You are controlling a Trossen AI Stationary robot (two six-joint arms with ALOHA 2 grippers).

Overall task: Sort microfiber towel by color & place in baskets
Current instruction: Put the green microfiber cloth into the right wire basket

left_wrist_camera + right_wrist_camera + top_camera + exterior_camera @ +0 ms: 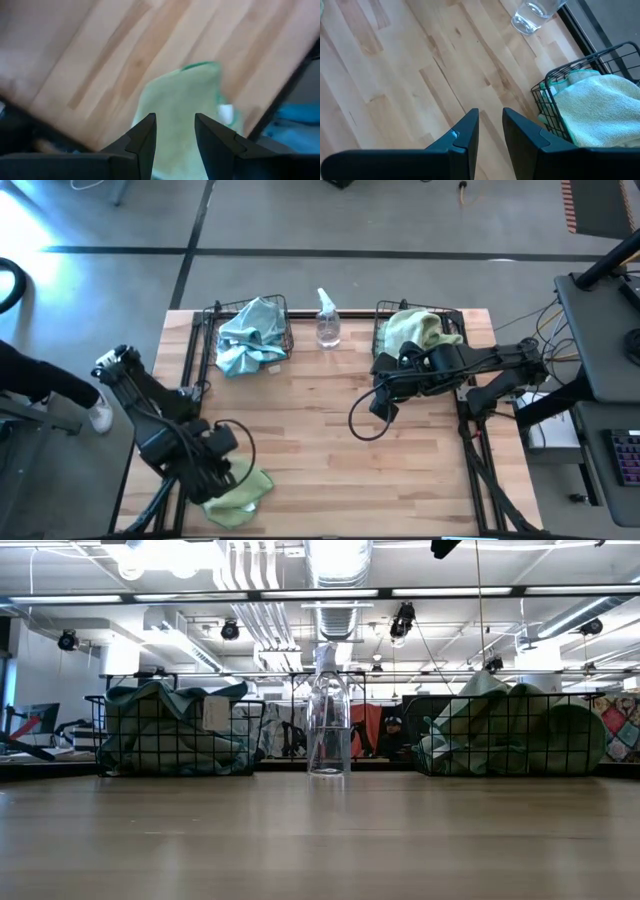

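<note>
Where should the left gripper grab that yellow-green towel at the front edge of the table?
Come straight down with the left gripper onto the raised crumpled middle of the yellow-green towel. It lies bunched on the table, so a fold pinches more easily than its flat edges.

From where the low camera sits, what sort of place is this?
Probably a lab or workshop in an open industrial hall: bare ceiling ducts and strip lights overhead, a concrete floor around a wooden table, and a desk with cables alongside.

You have light blue towels (250,335) heaped in the left basket (212,320), yellow-green towels (415,330) filling the right basket (381,313), one yellow-green towel (240,495) crumpled at table's near-left edge.
</note>
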